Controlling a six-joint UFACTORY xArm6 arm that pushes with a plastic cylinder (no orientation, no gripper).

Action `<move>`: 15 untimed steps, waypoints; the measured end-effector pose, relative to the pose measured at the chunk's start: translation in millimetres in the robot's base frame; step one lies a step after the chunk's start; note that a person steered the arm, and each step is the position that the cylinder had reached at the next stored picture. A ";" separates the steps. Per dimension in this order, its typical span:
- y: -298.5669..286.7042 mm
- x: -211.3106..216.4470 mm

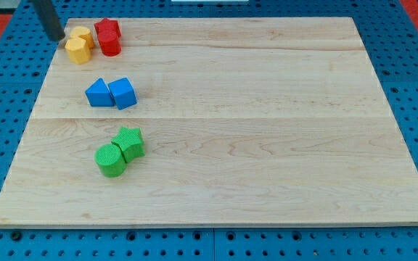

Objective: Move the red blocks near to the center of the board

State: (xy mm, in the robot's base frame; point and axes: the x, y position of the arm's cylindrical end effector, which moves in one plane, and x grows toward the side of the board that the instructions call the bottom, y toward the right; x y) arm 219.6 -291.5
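Observation:
Two red blocks sit at the board's top left: one (107,29) behind, and a red cylinder (110,45) in front, touching each other. Two yellow blocks (79,46) sit close to them on the left. My tip (56,38) is at the board's top-left corner, just left of the yellow blocks and apart from the red ones. The dark rod rises out of the view's top.
A blue triangular block (99,93) and a blue cube (123,93) lie side by side left of centre. A green star (130,141) and a green cylinder (110,160) touch lower left. The wooden board (267,145) lies on a blue pegboard.

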 end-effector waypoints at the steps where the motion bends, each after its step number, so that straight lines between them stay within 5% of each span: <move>1: 33.9 -26.5; 4: 105.3 42.1; 6: 112.9 46.7; 8: 197.7 59.8; 10: 113.3 72.8; 14: 82.9 131.1; 15: 121.5 135.3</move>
State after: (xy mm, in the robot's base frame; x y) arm 354.9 -170.0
